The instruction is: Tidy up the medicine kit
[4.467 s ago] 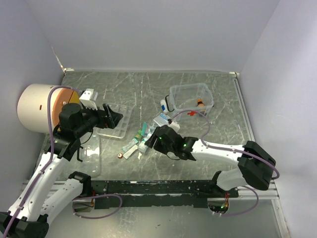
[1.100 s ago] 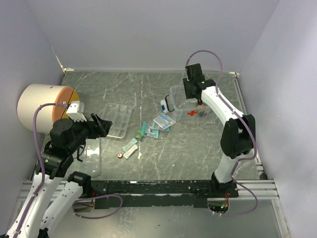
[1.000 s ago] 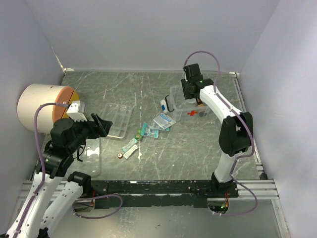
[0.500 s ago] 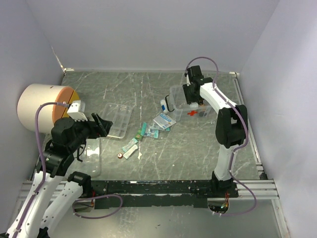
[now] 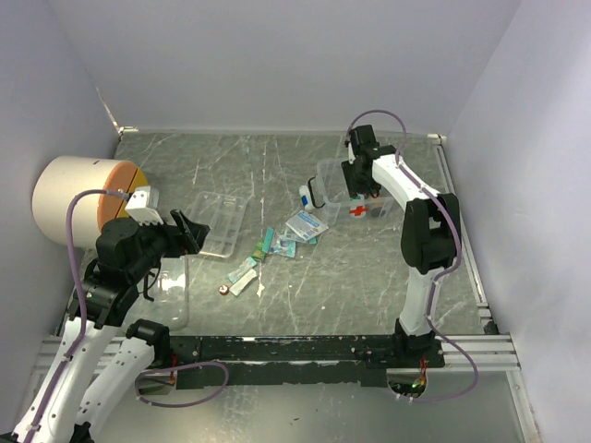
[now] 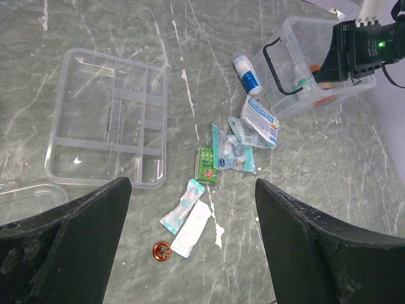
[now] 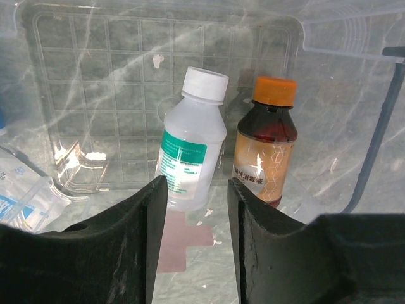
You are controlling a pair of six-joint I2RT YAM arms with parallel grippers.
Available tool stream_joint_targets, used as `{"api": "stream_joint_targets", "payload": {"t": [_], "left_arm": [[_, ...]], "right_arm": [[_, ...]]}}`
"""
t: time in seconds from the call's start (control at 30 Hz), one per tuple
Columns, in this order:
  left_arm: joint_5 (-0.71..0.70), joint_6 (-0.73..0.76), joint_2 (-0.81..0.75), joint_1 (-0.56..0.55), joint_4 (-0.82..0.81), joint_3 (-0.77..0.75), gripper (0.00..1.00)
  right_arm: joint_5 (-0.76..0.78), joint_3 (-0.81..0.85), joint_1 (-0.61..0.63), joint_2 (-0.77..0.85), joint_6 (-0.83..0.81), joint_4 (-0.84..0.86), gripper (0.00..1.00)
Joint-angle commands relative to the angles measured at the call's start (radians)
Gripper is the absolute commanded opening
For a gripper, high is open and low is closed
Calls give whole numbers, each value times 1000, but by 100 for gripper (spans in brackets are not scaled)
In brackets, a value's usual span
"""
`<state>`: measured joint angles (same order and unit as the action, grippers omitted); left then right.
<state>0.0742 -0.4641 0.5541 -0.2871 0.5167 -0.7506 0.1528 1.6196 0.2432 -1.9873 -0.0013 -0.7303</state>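
Inside the medicine kit [image 5: 355, 191] lie two bottles; right gripper [image 7: 193, 209] hovers half-open and empty, left gripper [image 6: 190, 247] wide, empty. Thin, slippery plastic — likely light; grasp the black handle [image 6: 273, 68].

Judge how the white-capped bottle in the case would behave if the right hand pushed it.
The white-capped bottle lies on its side in the case, so its round body would probably roll. It lies beside the amber bottle, which would likely stop it. Its plastic looks smooth, so it may slide too.
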Motion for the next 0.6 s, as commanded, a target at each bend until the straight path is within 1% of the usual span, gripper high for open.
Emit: {"api": "stream_joint_targets", "payload": {"t": [0.0, 0.13, 0.27, 0.4, 0.57], "left_arm": [[4, 6, 4, 11, -7, -1, 90], [11, 7, 10, 15, -7, -2, 90], [6, 7, 12, 22, -5, -3, 90], [1, 5, 13, 23, -3, -3, 90], [8, 6, 21, 31, -5, -3, 90]], "right_arm": [[12, 25, -4, -16, 6, -27, 44], [7, 31, 6, -25, 20, -21, 48], [9, 66, 17, -107, 26, -26, 48], [55, 94, 22, -148, 25, -40, 43], [135, 42, 23, -134, 13, -26, 38]]}}
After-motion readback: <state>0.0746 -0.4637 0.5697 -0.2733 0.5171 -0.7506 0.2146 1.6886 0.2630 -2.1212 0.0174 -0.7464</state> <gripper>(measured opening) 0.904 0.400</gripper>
